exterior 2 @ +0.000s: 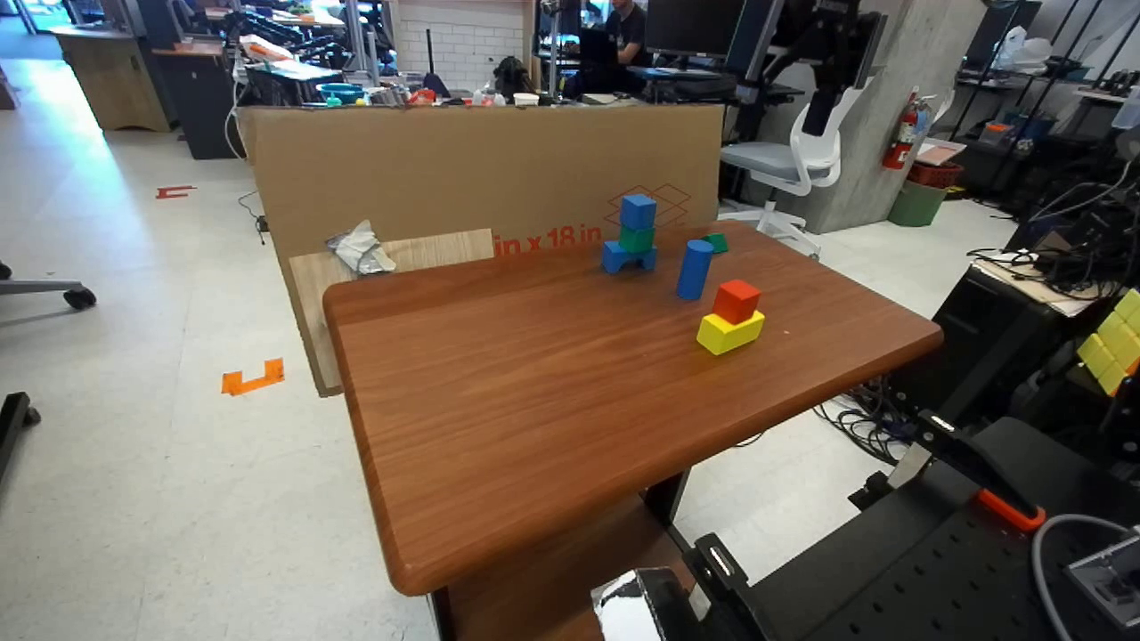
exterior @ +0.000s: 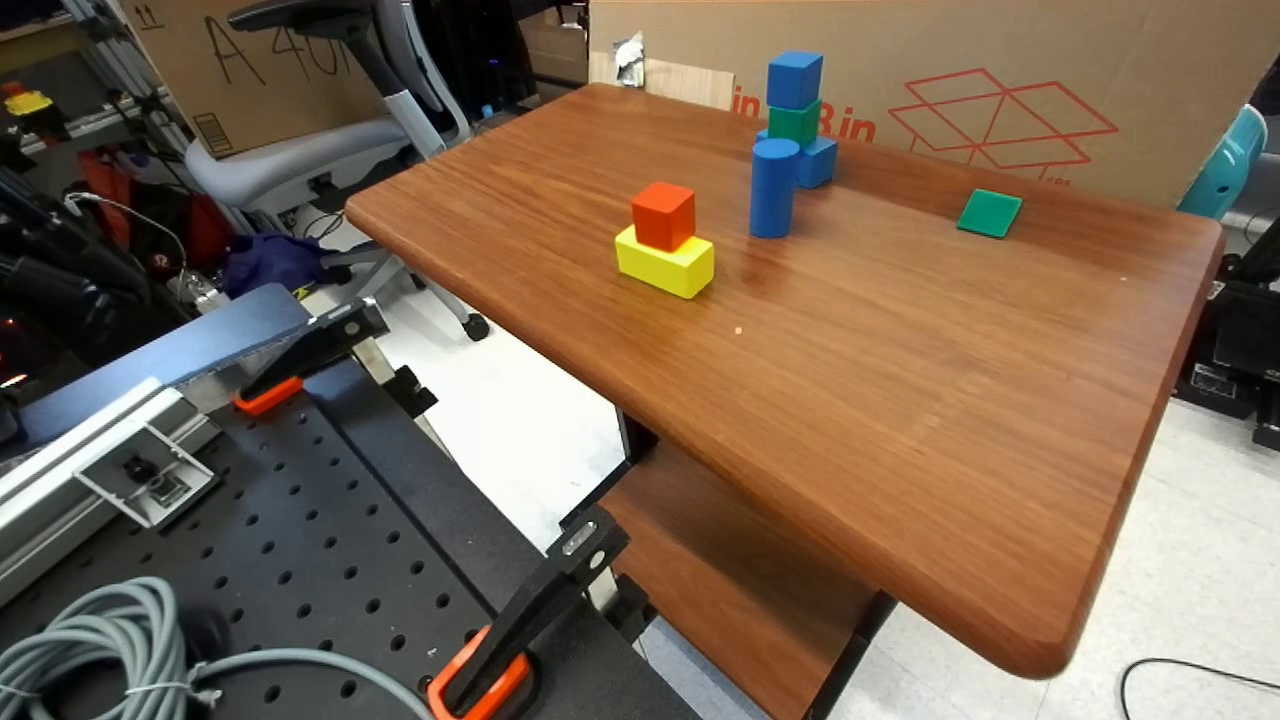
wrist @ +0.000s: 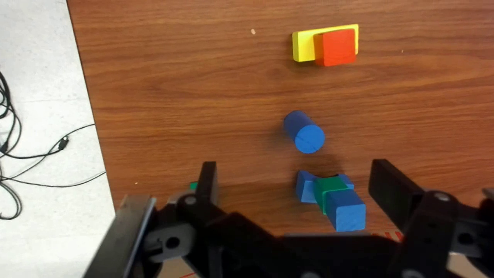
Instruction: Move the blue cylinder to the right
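The blue cylinder stands upright on the brown table in both exterior views point(exterior: 773, 190) point(exterior 2: 695, 270). In the wrist view the blue cylinder point(wrist: 308, 136) shows from above, beyond the fingertips and about midway between them. My gripper point(wrist: 295, 163) is open, with wide-apart black fingers and nothing in its grasp. The gripper and arm are out of view in the first exterior view but show at the top of the second.
Close behind the cylinder stands a stack: blue arch block point(exterior 2: 627, 256), green block point(exterior: 794, 124), blue cube point(exterior: 795, 80). A red cube point(exterior: 663, 216) sits on a yellow block point(exterior: 664, 263). A flat green piece point(exterior: 990, 213) lies near the table's point(exterior: 900, 400) back edge, beside a cardboard box point(exterior: 1000, 60).
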Available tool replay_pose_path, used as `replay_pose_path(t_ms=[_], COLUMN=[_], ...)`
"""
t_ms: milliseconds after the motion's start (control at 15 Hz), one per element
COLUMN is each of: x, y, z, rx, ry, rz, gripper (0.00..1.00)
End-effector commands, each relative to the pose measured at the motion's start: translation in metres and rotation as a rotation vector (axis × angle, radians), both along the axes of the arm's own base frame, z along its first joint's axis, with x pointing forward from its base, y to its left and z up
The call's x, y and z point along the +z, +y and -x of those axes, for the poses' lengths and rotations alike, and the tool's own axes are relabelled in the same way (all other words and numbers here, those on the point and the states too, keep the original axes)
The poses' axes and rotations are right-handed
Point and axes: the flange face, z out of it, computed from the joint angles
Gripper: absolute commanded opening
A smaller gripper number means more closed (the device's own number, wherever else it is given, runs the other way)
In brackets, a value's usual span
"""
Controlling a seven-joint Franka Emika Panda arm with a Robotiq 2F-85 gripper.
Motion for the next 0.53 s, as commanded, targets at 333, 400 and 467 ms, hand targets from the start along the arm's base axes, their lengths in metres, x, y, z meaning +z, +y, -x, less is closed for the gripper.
replay_pose_path(t_ms=[333,400,467], x=[-0.046,-0.051,-0.055], y=[0.021,0.022,0.025], z=[-0.037,-0.039,-0.039], rx=[0.071,0.073,0.078], ry=[-0.028,-0.022,-0.009], rz=[0.067,0.067,0.061], gripper=[1.00,1.00,1.00])
